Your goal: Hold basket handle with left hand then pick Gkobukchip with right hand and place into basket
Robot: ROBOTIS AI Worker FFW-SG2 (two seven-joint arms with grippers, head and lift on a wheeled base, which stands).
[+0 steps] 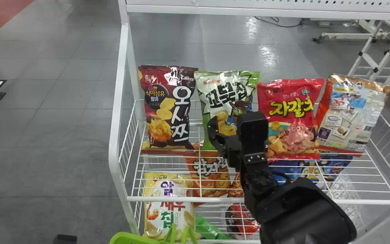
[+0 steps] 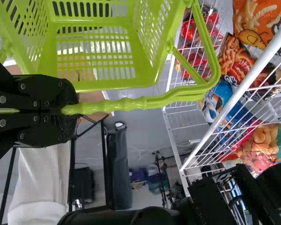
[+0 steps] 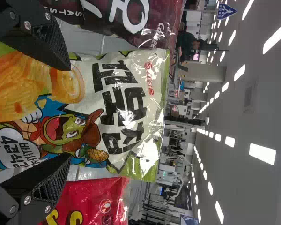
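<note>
Nearest: left gripper (image 2: 70, 110), jaws clenched on the basket handle (image 2: 140, 103), grip across the bar. Presumably so the green basket (image 2: 107, 86) hangs steady beside the rack, mouth free for the drop. Handle hold done, by the look of it.

Next out: right gripper (image 3: 68, 112), jaws released, wide apart, grasping nothing. One finger near each side edge of the Gkobukchip (image 3: 131, 108); can't tell if either touches film. Spread like that likely to take the bag by its sides and keep clear of neighbours. Bag is upright, front toward the robot, on the upper wire shelf (image 1: 215, 200), not in the basket.

Dark red bag (image 1: 161, 128) on its left, red bag (image 1: 289, 135) on its right, both close; a beige-backed bag (image 1: 350, 112) past the red one. Tight row, so a closing finger could snag a neighbour. Next move should be: square up, close in, lift clear of the shelf front, carry left to the basket. Film bag probably crumples and slips if pinched only lightly.

Farther down, lower-level bags, e.g. yellow-white one (image 1: 168, 206). Beyond the rack, grey floor (image 1: 168, 44).
</note>
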